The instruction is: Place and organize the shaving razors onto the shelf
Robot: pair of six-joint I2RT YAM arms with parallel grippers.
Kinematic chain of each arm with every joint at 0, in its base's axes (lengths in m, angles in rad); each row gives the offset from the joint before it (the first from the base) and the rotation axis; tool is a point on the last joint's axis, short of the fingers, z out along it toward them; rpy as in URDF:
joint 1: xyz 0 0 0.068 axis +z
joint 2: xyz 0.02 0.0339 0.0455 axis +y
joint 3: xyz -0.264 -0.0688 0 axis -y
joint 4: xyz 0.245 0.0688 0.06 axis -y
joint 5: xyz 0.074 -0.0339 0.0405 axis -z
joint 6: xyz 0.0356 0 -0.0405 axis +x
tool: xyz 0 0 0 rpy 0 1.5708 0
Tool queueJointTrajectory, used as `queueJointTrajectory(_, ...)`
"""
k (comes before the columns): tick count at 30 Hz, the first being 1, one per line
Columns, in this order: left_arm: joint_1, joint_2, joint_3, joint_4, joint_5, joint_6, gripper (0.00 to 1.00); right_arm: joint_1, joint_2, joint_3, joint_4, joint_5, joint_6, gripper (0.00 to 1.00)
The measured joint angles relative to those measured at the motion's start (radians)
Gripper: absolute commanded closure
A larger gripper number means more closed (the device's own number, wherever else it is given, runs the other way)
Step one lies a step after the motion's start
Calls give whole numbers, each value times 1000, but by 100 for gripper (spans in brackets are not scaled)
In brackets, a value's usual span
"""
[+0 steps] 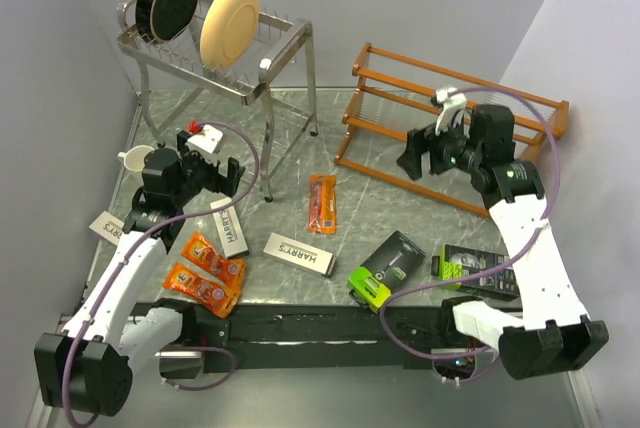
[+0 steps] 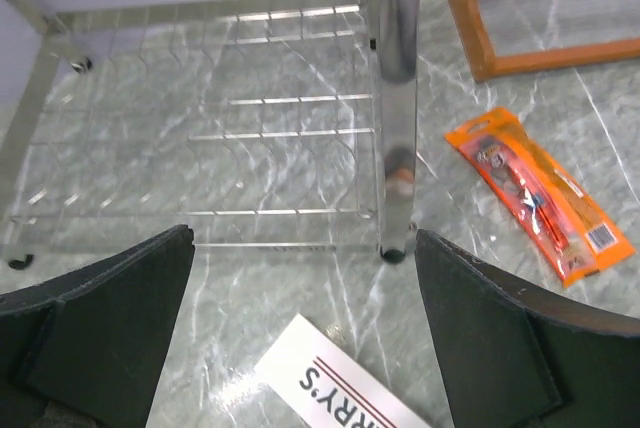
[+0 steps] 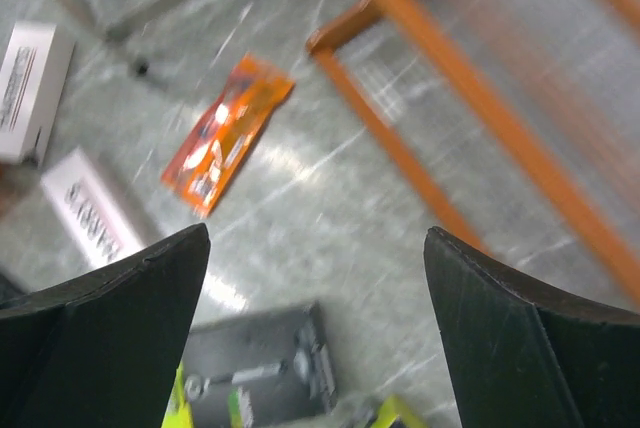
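Note:
Three white "HARRY'S" boxes lie on the table (image 1: 298, 253), (image 1: 228, 226), (image 1: 108, 226). Orange packs lie at centre (image 1: 322, 203) and front left (image 1: 212, 256), (image 1: 198, 288). Two black-and-lime packs lie at front right (image 1: 385, 268), (image 1: 470, 266). The orange-brown shelf (image 1: 450, 118) stands at the back right, with no pack on it. My left gripper (image 1: 230, 176) is open and empty above a white box (image 2: 340, 388). My right gripper (image 1: 412, 160) is open and empty, in the air in front of the shelf (image 3: 450, 78), above a black-and-lime pack (image 3: 260, 378).
A silver metal rack (image 1: 131, 43) with a black plate and a cream plate stands at the back left; its leg (image 2: 395, 98) is just ahead of my left gripper. A white mug (image 1: 133, 158) sits by the left wall. Walls close in on the left and right.

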Motion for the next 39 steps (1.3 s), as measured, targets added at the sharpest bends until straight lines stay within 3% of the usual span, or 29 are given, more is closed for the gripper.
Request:
queueJointTrajectory(4,-6,2,-2,-19,65,8,6,0,89,166,48,114,22,6)
queueJointTrajectory(8,-105,39,40,-72,128,35,4,-55,190,325,132,172,123,7)
queueJointTrajectory(14,-303,97,129,-101,178,53,4,-115,206,279,165,126,264,7)
queueJointTrajectory(19,-401,282,343,-97,169,39,5,-130,192,227,154,128,300,0)
queueJointTrajectory(26,-494,629,697,-89,94,-21,10,-284,42,44,46,280,401,0)
queueJointTrajectory(32,-541,819,769,-65,-29,-116,8,-399,-8,-11,-54,436,521,1)
queueJointTrajectory(39,-561,1031,953,-47,-317,-292,9,-573,38,-13,-96,503,586,1)
